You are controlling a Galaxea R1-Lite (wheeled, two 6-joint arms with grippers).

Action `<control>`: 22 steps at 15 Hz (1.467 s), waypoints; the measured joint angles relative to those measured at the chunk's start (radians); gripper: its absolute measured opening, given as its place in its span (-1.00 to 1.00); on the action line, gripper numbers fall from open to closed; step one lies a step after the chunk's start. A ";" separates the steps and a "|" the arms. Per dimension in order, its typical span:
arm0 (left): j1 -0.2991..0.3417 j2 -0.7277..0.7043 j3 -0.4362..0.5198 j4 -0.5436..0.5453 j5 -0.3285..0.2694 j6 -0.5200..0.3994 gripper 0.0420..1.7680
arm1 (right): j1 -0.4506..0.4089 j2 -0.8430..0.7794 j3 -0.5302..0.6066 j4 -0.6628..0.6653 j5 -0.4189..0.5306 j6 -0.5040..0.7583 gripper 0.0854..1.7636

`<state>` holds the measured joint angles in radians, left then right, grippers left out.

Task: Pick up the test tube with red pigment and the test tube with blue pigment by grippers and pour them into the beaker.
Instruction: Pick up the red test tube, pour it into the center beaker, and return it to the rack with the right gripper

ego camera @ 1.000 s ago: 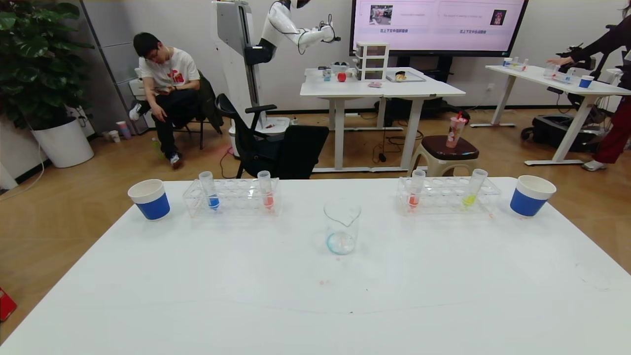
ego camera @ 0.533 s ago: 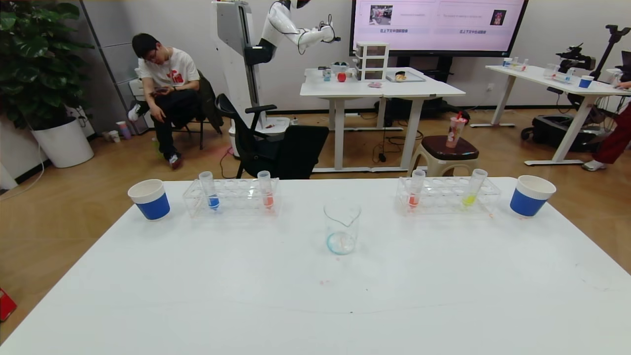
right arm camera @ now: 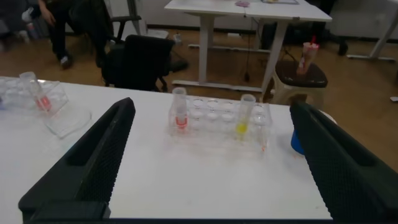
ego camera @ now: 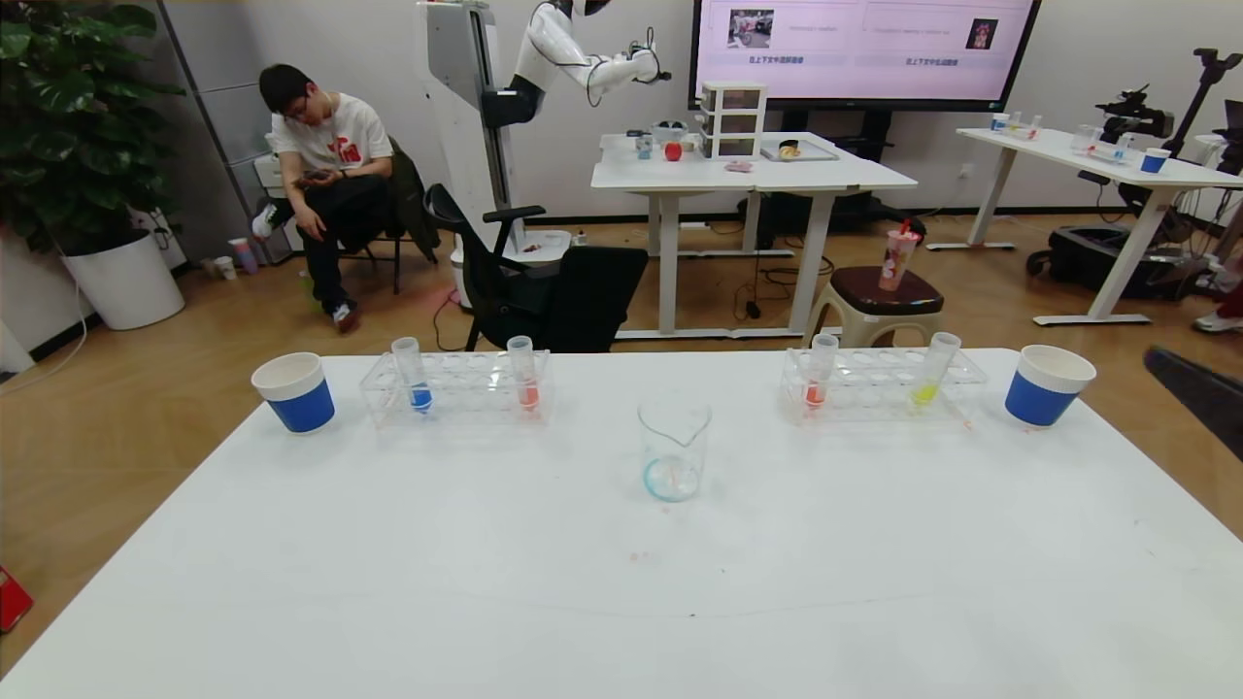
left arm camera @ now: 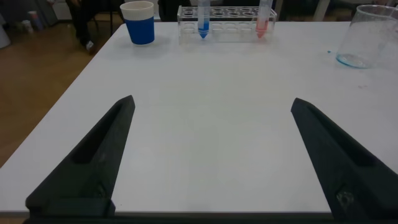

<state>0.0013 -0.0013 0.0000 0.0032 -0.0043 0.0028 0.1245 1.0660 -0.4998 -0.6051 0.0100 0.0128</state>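
On the white bench (ego camera: 388,544) nothing has moved since the earlier pictures. The test tube with blue pigment (ego camera: 413,377) and the test tube with red pigment (ego camera: 524,375) stand upright in the left rack (ego camera: 456,390). The beaker (ego camera: 672,448) stands in the middle, apart from both racks. New is a dark shape at the right edge of the head view. The left tool (left arm camera: 211,155) is wide open above bare bench, holding nothing. The right tool (right arm camera: 211,155) is also wide and empty, facing the right rack (right arm camera: 217,127).
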 joint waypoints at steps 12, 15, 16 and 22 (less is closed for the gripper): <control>0.000 0.000 0.000 0.000 0.000 0.000 0.98 | 0.163 0.879 -0.309 -0.561 -0.094 0.001 0.97; 0.000 0.000 0.000 0.000 0.000 0.000 0.98 | 0.155 1.034 -0.398 -0.594 -0.098 0.001 0.97; 0.000 0.000 0.000 0.000 0.000 0.000 0.98 | 0.153 1.075 -0.430 -0.597 -0.101 0.001 0.97; 0.000 0.000 0.000 0.000 0.000 0.000 0.98 | 0.138 1.234 -0.558 -0.606 -0.124 0.002 0.97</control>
<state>0.0013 -0.0013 0.0000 0.0032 -0.0047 0.0032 0.2626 2.3000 -1.0574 -1.2109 -0.1140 0.0149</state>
